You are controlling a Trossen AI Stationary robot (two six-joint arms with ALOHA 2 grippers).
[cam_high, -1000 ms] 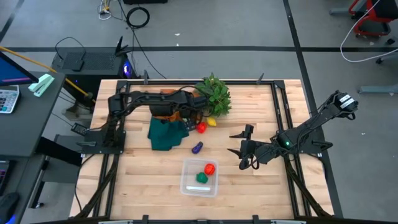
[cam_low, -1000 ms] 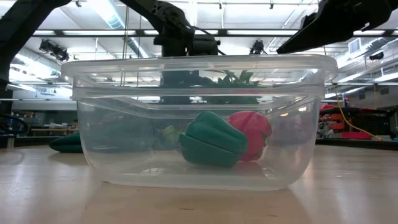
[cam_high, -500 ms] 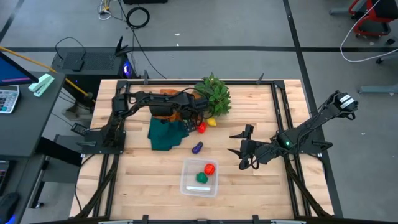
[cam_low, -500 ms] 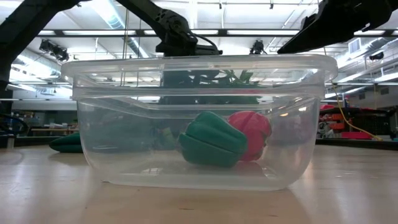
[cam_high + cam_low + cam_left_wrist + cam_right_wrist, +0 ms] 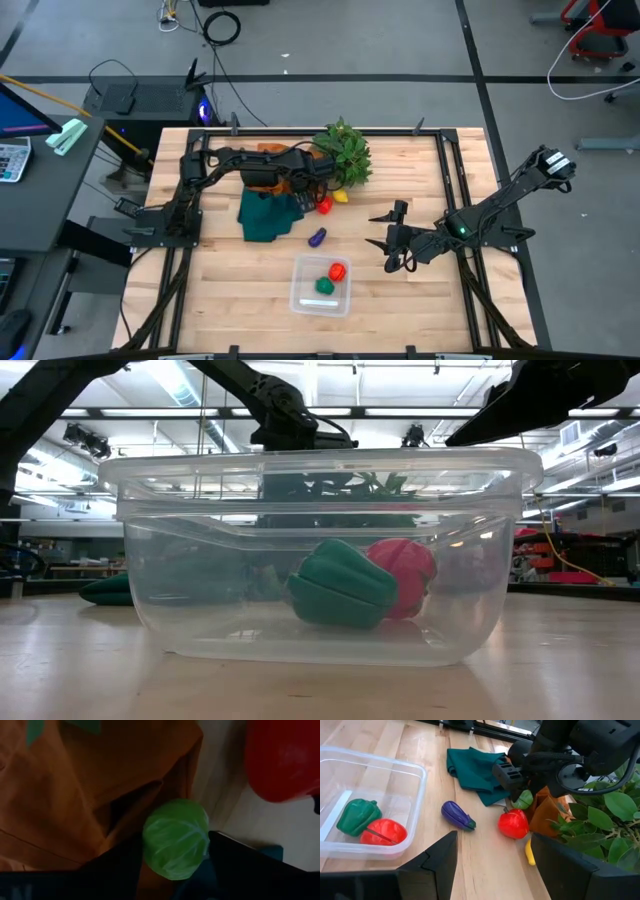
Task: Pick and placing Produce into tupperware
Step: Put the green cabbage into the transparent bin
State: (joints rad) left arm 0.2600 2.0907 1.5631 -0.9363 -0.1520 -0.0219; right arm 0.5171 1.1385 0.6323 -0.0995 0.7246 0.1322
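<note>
- Fingers of the left gripper (image 5: 520,787) stand to either side of a light green cabbage-like piece (image 5: 175,838), closed in on it; in the left wrist view the dark fingers (image 5: 250,865) flank the piece, though whether the pads actually press on it cannot be told.
- That green piece (image 5: 524,799) sits at the edge of an orange-brown cloth (image 5: 75,795), just beside a red tomato-like piece (image 5: 513,823) on the wooden table (image 5: 420,310).
- Dark green cloth (image 5: 265,217) lies next to the left gripper (image 5: 306,192), with the leafy plant (image 5: 345,152) just behind.
- Purple eggplant (image 5: 317,237) lies on bare wood between the red piece (image 5: 324,206) and the tupperware (image 5: 300,295); a yellow piece (image 5: 341,196) lies by the plant's base.
- Tupperware holds two pieces, a dark green bell pepper (image 5: 342,586) and a red tomato (image 5: 408,572), touching each other.
- Right gripper (image 5: 385,230) hovers over the table to the right of the tub, well apart from the produce, its fingers spread wide with nothing between them.
</note>
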